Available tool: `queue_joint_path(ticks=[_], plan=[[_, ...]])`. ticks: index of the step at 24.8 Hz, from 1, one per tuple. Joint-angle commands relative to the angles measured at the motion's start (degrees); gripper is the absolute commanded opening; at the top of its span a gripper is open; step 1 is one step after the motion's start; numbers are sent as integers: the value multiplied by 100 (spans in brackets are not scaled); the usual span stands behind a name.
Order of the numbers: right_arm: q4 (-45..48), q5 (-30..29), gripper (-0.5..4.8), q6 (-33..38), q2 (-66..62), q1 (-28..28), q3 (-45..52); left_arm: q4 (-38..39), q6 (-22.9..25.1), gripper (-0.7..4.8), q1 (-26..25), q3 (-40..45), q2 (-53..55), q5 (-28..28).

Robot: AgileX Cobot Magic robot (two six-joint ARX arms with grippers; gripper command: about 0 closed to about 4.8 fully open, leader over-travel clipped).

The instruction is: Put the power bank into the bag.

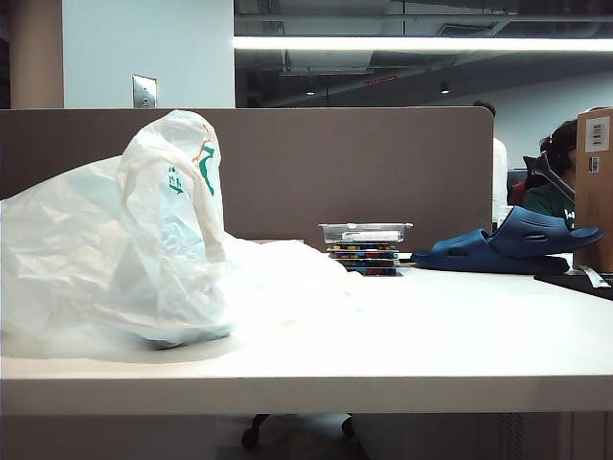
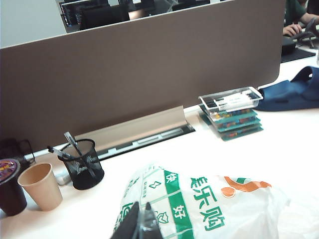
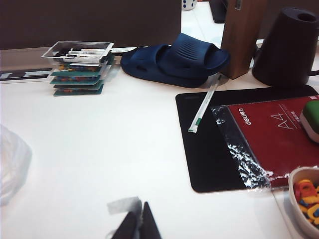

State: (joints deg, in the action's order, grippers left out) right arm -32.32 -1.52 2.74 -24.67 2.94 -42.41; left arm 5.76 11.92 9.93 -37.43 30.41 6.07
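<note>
The bag [image 1: 144,249] is thin white plastic with green and orange print, heaped on the table's left side with one part drawn up into a peak. In the left wrist view my left gripper [image 2: 142,204] is shut, with a small scrap of clear plastic [image 2: 209,209] pinched between its black fingers. My right gripper [image 3: 139,209] is shut above bare table, a small pale scrap at its tips, well clear of the bag's edge [image 3: 10,164]. Neither gripper shows in the exterior view. The power bank is hidden. A dark patch shows through the bag's lower edge, and I cannot tell what it is.
A stack of coloured boxes under a clear tray [image 1: 364,247] stands by the brown partition, beside a dark blue clog [image 1: 517,244]. A mesh pen holder [image 2: 84,164] and paper cup [image 2: 41,185] sit far left. To the right are a black mat [image 3: 209,149] and red notebook [image 3: 274,134].
</note>
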Motion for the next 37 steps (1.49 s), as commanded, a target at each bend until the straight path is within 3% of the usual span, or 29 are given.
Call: queue_joint_path(ticks=[1, 14, 24, 27, 37], plan=[[415, -15, -6, 28, 153, -13, 308, -201, -26, -6, -4, 348, -538, 44], [1200, -269, -6, 201, 374, -48, 1416, -162, -192, -6, -4, 1792, -2326, 63], [1840, -271, -6, 348, 1832, -48, 2524, -203, -243, -6, -2, 2155, -3029, 61], [1926, -332, -6, 389, 2503, -46, 3001, -540, -380, -6, -2, 2444, -3029, 61], [2227, -352, -6, 297, 2479, -44, 3556, -1670, -531, -6, 2, 3357, -3029, 59]])
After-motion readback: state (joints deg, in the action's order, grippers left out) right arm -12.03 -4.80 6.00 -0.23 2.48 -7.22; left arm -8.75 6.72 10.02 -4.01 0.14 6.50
